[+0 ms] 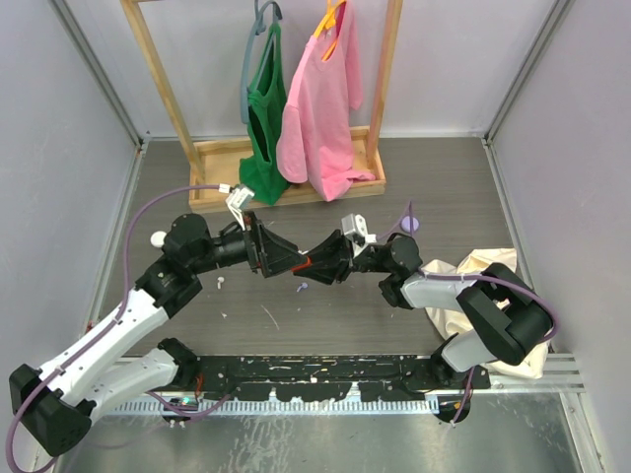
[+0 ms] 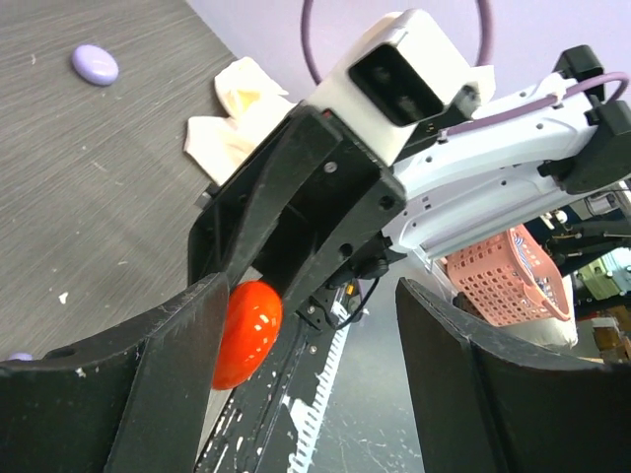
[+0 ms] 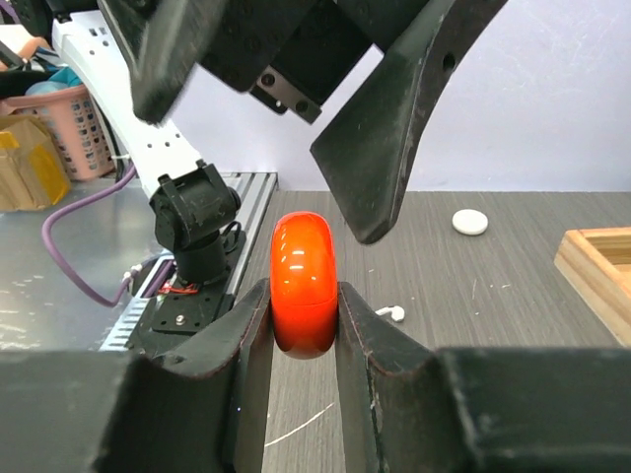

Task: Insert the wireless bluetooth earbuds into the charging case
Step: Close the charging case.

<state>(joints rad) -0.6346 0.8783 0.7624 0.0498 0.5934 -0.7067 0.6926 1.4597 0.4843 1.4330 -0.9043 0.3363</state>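
Observation:
The charging case [image 3: 304, 281], a glossy red rounded shell, stands on edge, clamped between the fingers of my right gripper [image 3: 304, 301] above the table. In the top view the two grippers meet at mid-table, the right gripper [image 1: 317, 264] holding the case [image 1: 308, 264]. My left gripper [image 2: 311, 305] is open and straddles the case [image 2: 246, 330], which lies against its left finger [image 2: 168, 374]; the other finger stands well apart. One tiny pale earbud [image 3: 391, 313] lies on the table beyond the case, also visible as the earbud [image 1: 220, 281]. A small lavender piece [image 1: 302, 288] lies just below the grippers.
A wooden rack [image 1: 207, 148] with green [image 1: 261, 118] and pink [image 1: 320, 99] garments stands at the back. A lavender disc [image 1: 409, 224] and a white disc [image 1: 158, 237] lie on the table. A cream cloth bag [image 1: 463, 271] sits at the right; the arm rail [image 1: 315, 379] runs along the near edge.

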